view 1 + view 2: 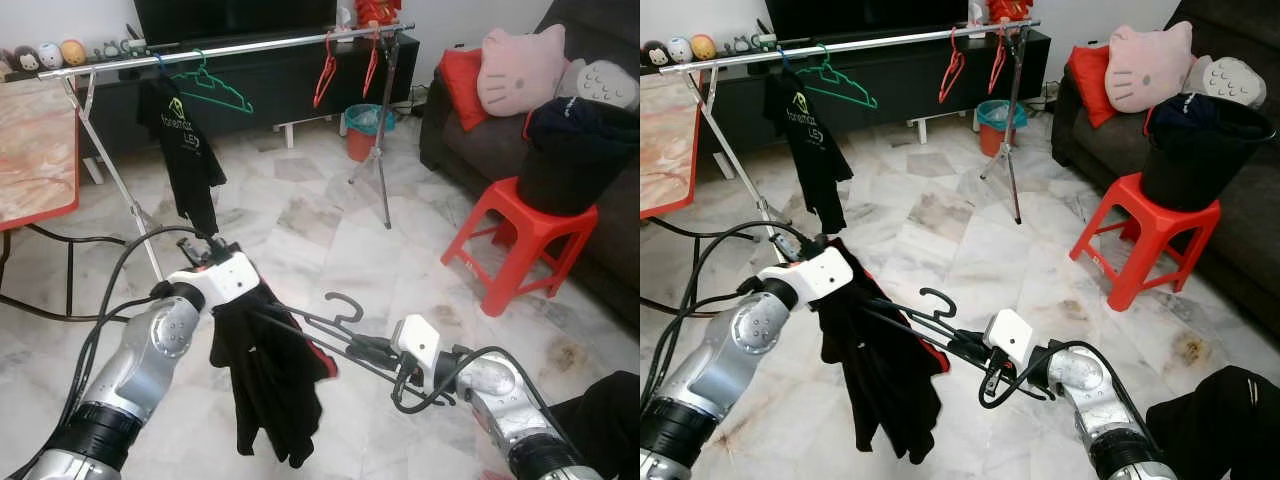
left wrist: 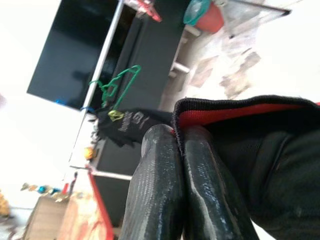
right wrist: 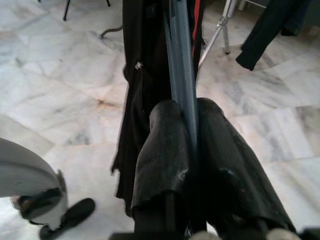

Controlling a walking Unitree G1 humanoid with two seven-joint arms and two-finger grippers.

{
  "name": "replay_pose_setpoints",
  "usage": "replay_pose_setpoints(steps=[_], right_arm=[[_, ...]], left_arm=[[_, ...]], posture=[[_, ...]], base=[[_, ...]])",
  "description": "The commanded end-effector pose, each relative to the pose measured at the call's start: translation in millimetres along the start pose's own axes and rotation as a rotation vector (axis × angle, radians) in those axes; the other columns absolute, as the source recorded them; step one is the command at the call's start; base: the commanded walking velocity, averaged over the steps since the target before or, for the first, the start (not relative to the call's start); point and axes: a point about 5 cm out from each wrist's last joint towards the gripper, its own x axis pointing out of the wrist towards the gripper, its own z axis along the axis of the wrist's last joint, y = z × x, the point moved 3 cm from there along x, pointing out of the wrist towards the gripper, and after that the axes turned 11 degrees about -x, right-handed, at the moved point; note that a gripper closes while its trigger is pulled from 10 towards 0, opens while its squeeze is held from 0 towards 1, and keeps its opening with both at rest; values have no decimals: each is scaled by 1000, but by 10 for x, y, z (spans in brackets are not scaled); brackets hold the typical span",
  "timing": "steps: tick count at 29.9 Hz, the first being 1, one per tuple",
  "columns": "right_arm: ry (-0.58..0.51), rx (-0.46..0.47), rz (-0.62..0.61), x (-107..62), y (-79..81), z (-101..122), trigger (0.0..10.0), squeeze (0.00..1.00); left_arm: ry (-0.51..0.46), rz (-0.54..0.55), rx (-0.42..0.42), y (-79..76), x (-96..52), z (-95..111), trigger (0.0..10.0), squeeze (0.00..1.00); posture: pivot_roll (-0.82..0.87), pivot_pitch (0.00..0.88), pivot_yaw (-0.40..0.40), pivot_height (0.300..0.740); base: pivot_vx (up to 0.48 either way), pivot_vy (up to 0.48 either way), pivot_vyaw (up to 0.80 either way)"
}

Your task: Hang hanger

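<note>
- Hanger, dark, lying nearly level low over the marble floor, long axis running across between the two arms, hook curling up near the middle.
- Right gripper pressed together on the hanger's bar, seen pinching it from both sides in the right wrist view; in the head views holding the hanger's right end.
- Left gripper pressed together on the red-lined edge of the black garment, which droops from the hanger's left end toward the floor.
- Clothes rail well apart, ahead and higher, spanning the room crosswise; already carrying a black T-shirt, a green hanger and two red hangers.
- Bare stretch of rail between the green hanger and the red ones, likely the easiest landing spot for the hook.
- Coming move probably the left gripper shifting the garment, with the hanger still held low away from the rail; right arm nearer the hook, so likely the one to guide it.
</note>
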Motion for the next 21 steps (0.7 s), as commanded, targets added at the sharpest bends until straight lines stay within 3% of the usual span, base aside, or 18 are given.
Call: replay_pose_setpoints(steps=[1,5,12,16,18,19,21], right_arm=[[29,-53,-19,-13,-61,5,10000,0],[83,-46,-27,-21,-44,-81,10000,0],[311,-93,-42,-84,-4,-384,10000,0],[227,-71,-40,-56,21,-294,10000,0],[120,-38,-44,-26,0,-150,10000,0],[120,-38,-44,-26,0,-150,10000,0],[45,-30,-98,-28,-100,-24,10000,0]], left_arm=[[17,62,10,152,12,-27,0,0],[49,143,0,268,7,-85,0,0],[33,260,-28,463,-5,-48,0,0],[31,254,-39,462,-2,-49,0,0],[55,217,-63,375,5,-96,0,0],[55,217,-63,375,5,-96,0,0],[56,116,-270,154,25,-129,0,0]], posture=[[-39,4,-5,740],[-40,5,-5,740],[-40,10,-3,740],[-38,12,-1,740],[-42,12,1,740],[-42,12,1,740],[-41,12,1,740]], base=[[0,0,0],[0,0,0],[0,0,0],[0,0,0],[0,0,0],[0,0,0],[0,0,0]])
